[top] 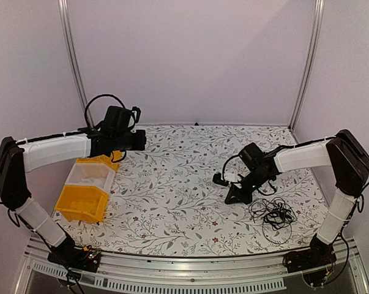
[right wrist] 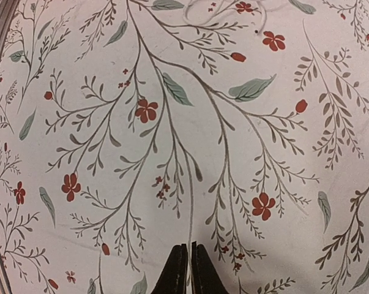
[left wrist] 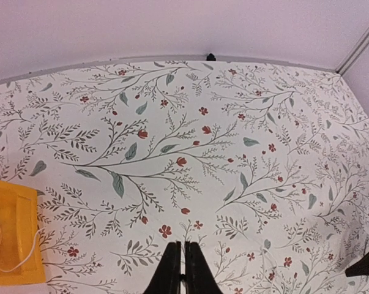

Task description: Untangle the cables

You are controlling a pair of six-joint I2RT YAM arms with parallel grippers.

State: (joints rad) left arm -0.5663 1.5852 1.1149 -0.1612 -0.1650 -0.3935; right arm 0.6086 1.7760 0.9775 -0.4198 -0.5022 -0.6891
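**Right pincer (top: 234, 197) closed on nothing, cables (top: 271, 213) heaped beside it**

Top view: the right arm rises from its base, bends sharply at the elbow and reaches left. Its wrist is tipped down, so the pincer points at the floral cloth (top: 172, 202). The cables are thin black wires in a loose, looping tangle. They lie on the cloth just to the pincer's right and nearer the bases, apart from its fingers. The left arm's white forearm runs level above a smooth yellow bin (top: 86, 191), with the left pincer (top: 140, 142) raised and aimed right.

Left wrist view: the left pincer (left wrist: 183, 269) has two black tapered fingers pressed together, with nothing between them. A corner of the bin (left wrist: 10, 236) sits at the lower left.

Right wrist view: the right pincer (right wrist: 185, 269) shows the same meeting fingertips, empty, close over the matte printed cloth (right wrist: 172, 153).
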